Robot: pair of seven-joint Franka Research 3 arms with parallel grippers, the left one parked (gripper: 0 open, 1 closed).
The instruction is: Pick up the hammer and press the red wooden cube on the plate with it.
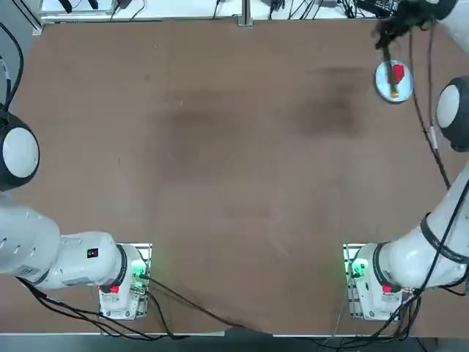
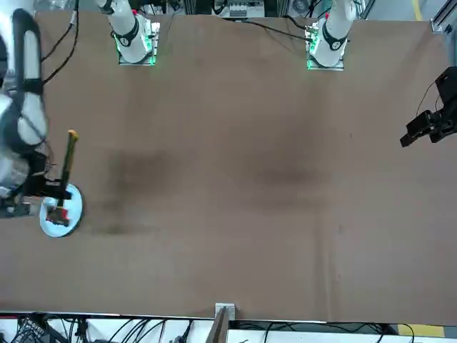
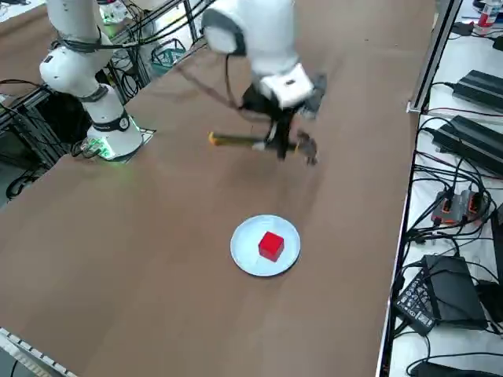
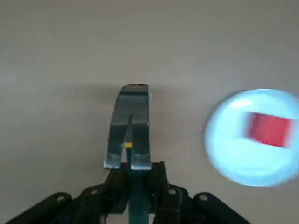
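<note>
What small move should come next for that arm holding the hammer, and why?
Probably shift the right hand away from the plate and cube, to put the hammer down. The hand grips the hammer off the table, and the head hangs beside the plate, not over the cube.

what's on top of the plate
The red cube sits on the plate. Nothing else shows resting there; the hammer is held above the table by the right end effector. The patch of plate directly beneath the cube is covered.
</note>
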